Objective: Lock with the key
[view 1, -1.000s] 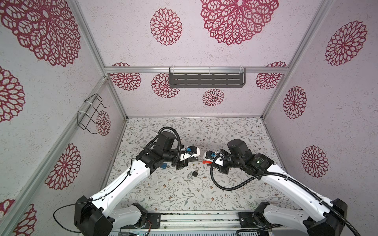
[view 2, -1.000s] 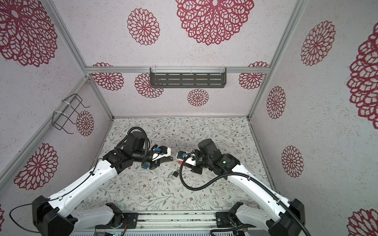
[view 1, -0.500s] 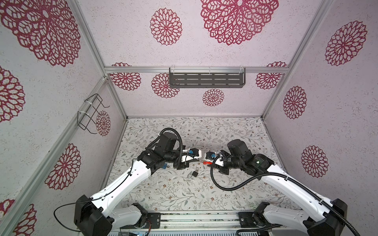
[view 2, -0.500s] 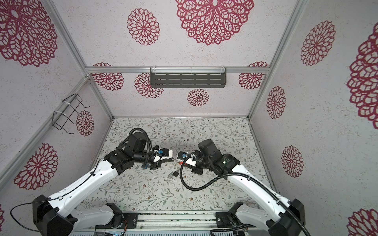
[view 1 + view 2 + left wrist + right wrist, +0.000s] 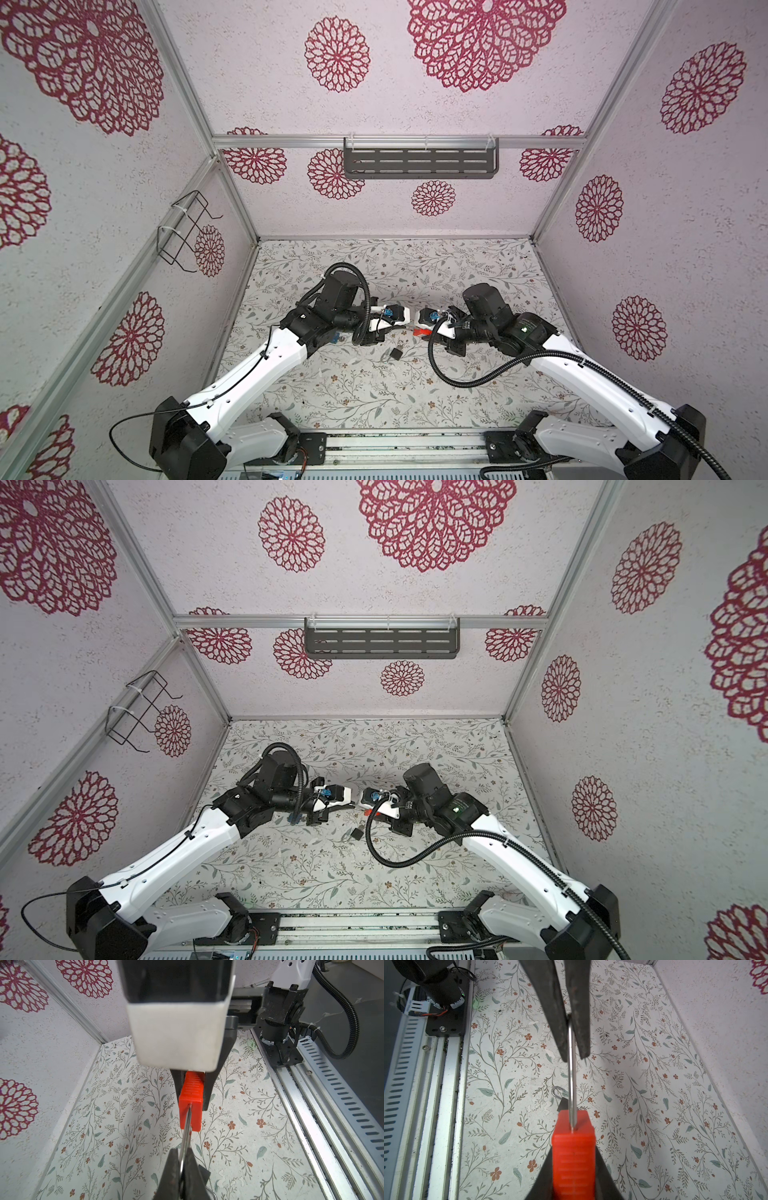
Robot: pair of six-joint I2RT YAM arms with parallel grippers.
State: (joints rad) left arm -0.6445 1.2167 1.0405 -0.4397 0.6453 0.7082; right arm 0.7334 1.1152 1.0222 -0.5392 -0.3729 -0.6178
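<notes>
My left end effector (image 5: 182, 1154) pinches the key (image 5: 190, 1095) blade, right end effector (image 5: 573, 1155) grips its red handle; axis spans both. Lock (image 5: 563, 1103) lies below them on bench (image 5: 332, 395).

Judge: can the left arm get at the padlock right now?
Probably not yet: the padlock lies uncovered nearby, but the left gripper is shut on the key, which the right gripper also holds.
</notes>
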